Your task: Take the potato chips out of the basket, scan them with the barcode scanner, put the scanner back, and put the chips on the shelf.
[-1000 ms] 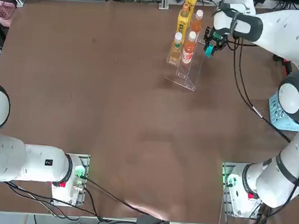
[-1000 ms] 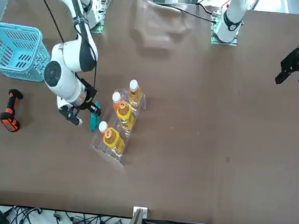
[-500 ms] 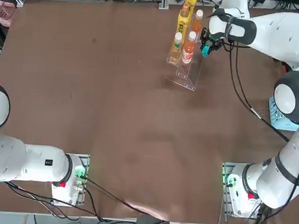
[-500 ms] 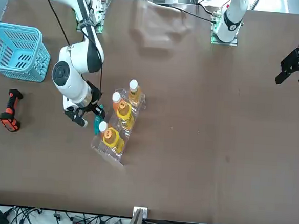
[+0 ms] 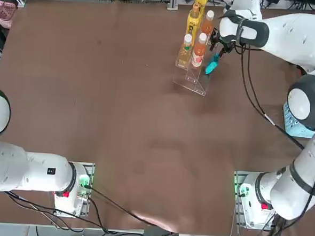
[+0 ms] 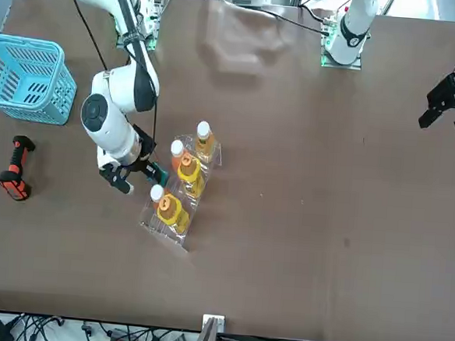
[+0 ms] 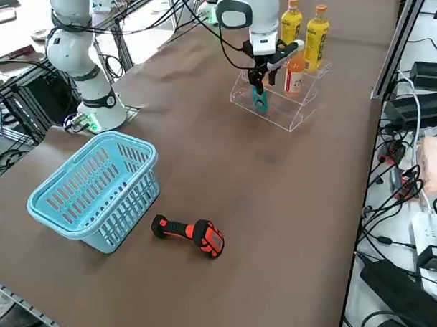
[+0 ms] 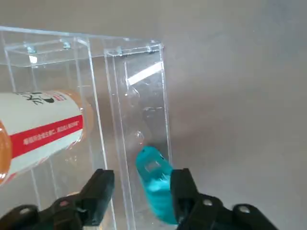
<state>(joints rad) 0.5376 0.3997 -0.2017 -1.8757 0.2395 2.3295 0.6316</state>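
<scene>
Brown table [image 5: 120, 121] — right hand [image 8: 139, 191] spread over shelf [image 5: 194, 77].

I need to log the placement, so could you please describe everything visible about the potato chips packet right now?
The potato chips are a small, flat teal packet, smooth and slightly glossy, with a faint pale panel on its face. It stands roughly on end at the lowest step of the clear shelf, beside an orange bottle. The right gripper is just above it with its fingers apart; whether one finger touches the packet cannot be told.
</scene>
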